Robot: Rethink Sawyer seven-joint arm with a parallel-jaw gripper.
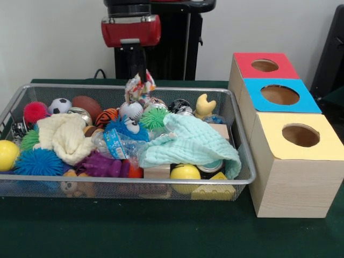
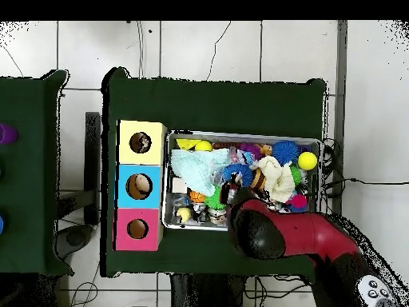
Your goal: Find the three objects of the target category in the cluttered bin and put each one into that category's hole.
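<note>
- Wire mesh bin (image 1: 16, 102) sits on green table (image 1: 134, 231), packed w/ toys & cloths.
- Gripper (image 1: 138, 69) hangs over bin's far rim, near mid; a patterned cloth toy (image 1: 138, 87) is right at its tip. It's pinched on the toy.
- Overhead view: red/black arm (image 2: 275, 232) covers the bin's edge nearest the base; gripper itself hidden under it.
- Mint cloth (image 1: 188, 142) is draped over clutter in the bin's box-side half, reaching the front rim.
- Cream cloth (image 1: 64, 137) lies in the other half, beside a crumpled plastic bottle (image 1: 113, 144) w/ blue label.
- Yellow ball (image 1: 185, 173) against front rim under mint cloth; another yellow ball (image 1: 7, 154) at the end rim away from the boxes.
- Blue spiky ball (image 1: 37, 161) near that second ball; pink fuzzy ball (image 1: 35, 112) & soccer ball (image 1: 60, 105) toward far corner.
- Three wooden boxes just beside the bin: red-top box (image 1: 244, 67) farthest, blue-top box (image 1: 252, 91) mid, yellow-top box (image 1: 274, 137) nearest, each w/ round hole.
- Overhead: something sits inside each hole, too small to ID.
</note>
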